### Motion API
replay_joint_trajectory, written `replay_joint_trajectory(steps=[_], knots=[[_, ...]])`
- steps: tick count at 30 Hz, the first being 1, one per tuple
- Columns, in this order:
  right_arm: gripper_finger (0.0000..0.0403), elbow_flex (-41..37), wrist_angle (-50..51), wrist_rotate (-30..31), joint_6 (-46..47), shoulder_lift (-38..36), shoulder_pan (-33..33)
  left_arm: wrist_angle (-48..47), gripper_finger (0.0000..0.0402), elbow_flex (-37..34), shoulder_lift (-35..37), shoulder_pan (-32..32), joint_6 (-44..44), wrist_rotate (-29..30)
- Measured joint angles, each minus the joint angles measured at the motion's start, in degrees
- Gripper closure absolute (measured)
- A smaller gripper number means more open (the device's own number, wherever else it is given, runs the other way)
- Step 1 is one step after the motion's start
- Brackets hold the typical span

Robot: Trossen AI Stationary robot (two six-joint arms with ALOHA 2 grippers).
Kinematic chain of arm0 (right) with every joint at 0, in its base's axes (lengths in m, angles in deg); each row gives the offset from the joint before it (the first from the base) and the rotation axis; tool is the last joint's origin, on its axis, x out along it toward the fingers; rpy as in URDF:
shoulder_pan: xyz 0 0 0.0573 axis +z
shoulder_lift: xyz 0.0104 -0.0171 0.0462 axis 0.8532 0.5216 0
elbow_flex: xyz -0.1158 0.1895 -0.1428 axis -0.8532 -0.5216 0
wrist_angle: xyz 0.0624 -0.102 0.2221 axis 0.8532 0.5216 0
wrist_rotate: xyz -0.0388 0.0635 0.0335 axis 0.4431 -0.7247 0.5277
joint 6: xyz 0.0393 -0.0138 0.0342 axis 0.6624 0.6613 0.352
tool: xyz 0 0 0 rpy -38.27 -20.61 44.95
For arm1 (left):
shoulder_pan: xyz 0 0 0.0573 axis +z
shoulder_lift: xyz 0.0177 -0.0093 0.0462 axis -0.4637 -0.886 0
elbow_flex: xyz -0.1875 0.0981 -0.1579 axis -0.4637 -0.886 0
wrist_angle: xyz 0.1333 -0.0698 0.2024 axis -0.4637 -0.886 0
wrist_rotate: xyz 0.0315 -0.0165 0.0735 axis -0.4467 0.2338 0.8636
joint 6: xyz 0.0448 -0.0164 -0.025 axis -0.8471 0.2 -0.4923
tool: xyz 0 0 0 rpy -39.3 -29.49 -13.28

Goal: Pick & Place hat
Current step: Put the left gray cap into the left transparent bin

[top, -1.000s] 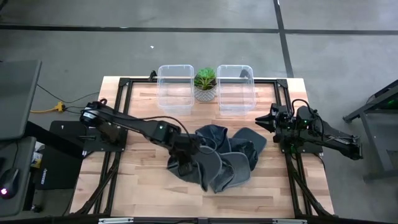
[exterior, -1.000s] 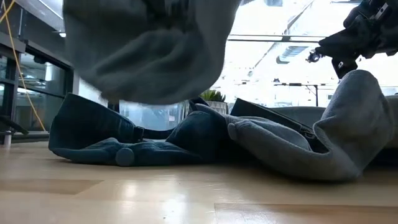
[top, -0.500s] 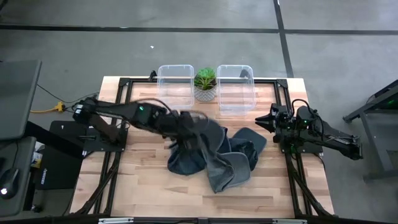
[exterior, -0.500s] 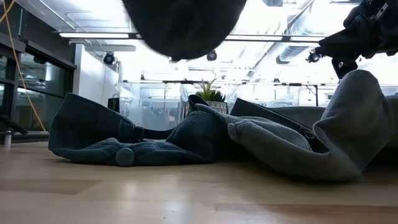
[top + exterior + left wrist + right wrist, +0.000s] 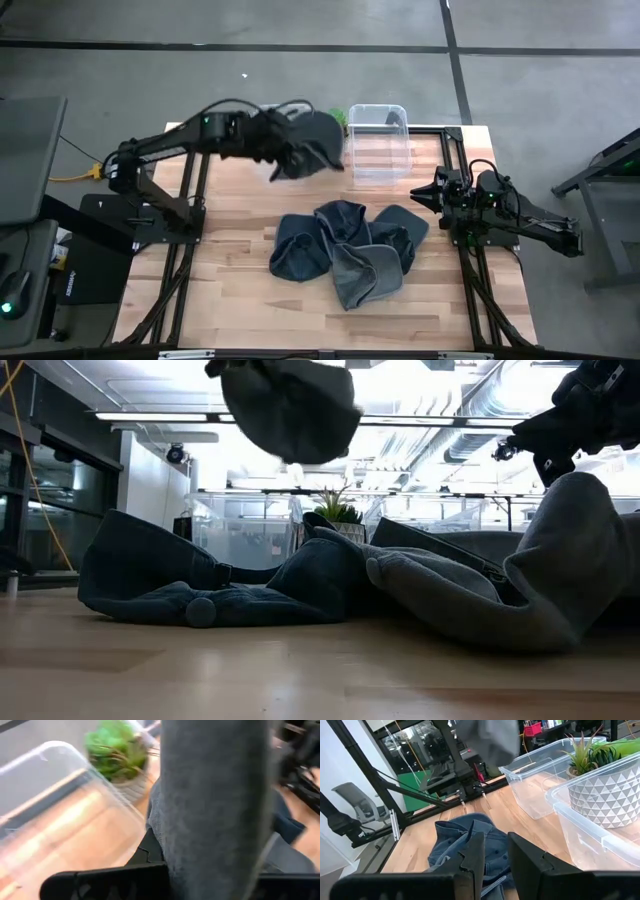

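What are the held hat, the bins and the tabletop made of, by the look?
Hat in the left gripper: soft grey knit or fleece, matte, drapes limp. Bins: clear rigid plastic, glossy, see-through walls. Tabletop: light wood planks, visible grain and seams, slight sheen.

Both arms are black, built of boxy links with square-edged, chunky joints. The left arm (image 5: 165, 145) has a small green light on one joint and black cables looping over it. The right arm (image 5: 520, 212) has flat, square-edged black fingers (image 5: 472, 855).
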Motion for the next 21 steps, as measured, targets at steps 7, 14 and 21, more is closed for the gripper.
replay_joint_trajectory(steps=[7, 14, 21], knots=[[0.0325, 0.0, -0.1, 0.0, 0.0, 0.0, 0.0, -0.7, 0.0401, 0.0, 0.0, 11.3, -6.6, -5.2], [0.0325, 0.0, -0.1, 0.0, 0.0, 0.0, 0.0, -0.6, 0.0401, 0.0, 0.0, 24.8, -21.7, -17.0], [0.0325, 0.0, -0.1, 0.0, 0.0, 0.0, 0.0, 1.8, 0.0401, 0.0, -0.8, 37.6, -33.9, -32.3]])
